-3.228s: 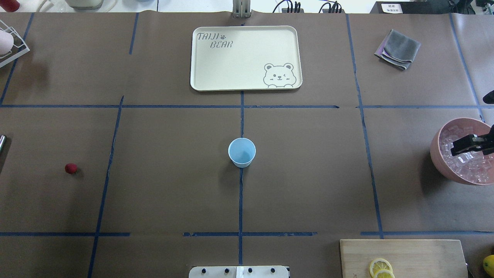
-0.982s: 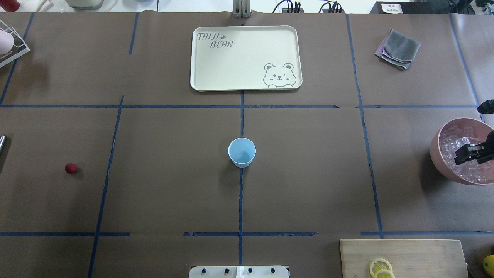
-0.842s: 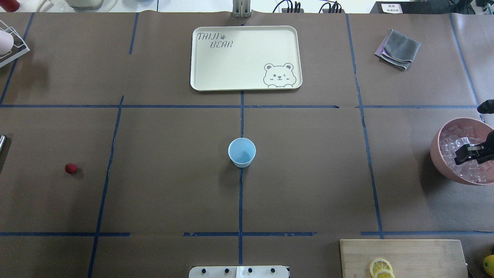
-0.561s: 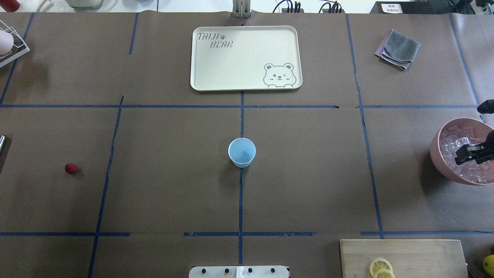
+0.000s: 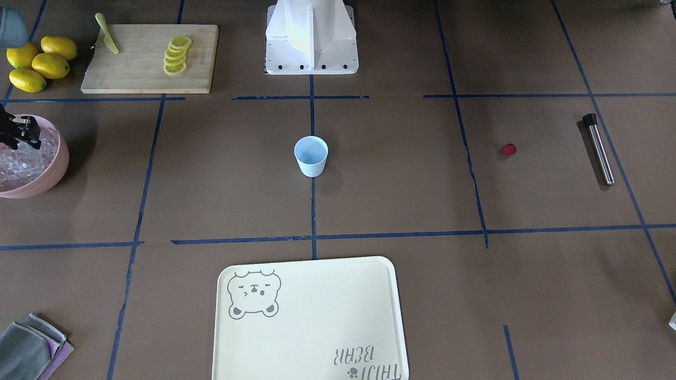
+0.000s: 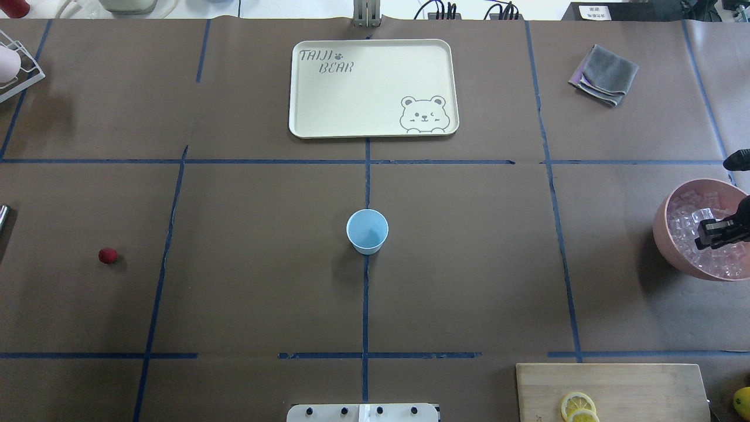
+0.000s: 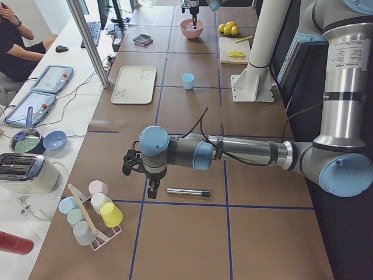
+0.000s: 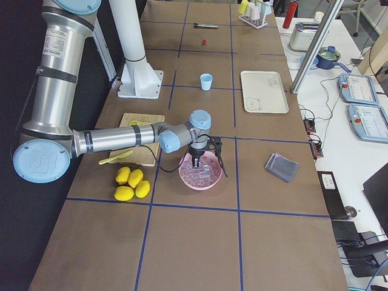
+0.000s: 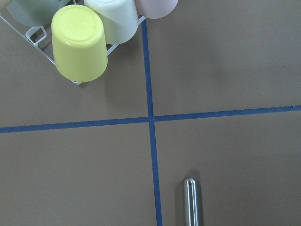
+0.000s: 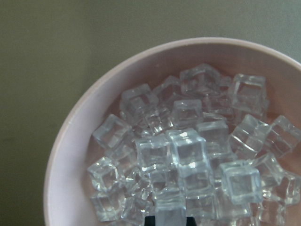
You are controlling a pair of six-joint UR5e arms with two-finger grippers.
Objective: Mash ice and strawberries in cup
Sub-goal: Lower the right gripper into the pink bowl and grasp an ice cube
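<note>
You've barely begun: the cup [image 6: 367, 230] stands empty, the strawberry [image 6: 108, 255] lies well to its left. Far to its right, your right hand [image 6: 716, 232] seems pinched on ice [image 10: 186, 155] inside the pink bowl [image 6: 665, 246]. The left hand [image 7: 149, 191] is empty, but I cannot tell whether it is open or closed.

text: "TAIJI BEAR" | on: cream tray [image 6: 375, 94] | corner opposite bear drawing [image 6: 423, 114]

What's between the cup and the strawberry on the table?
Nothing stands between the cup and the strawberry. There is only bare brown table cover, crossed by one blue tape line. The overhead view shows this.
</note>
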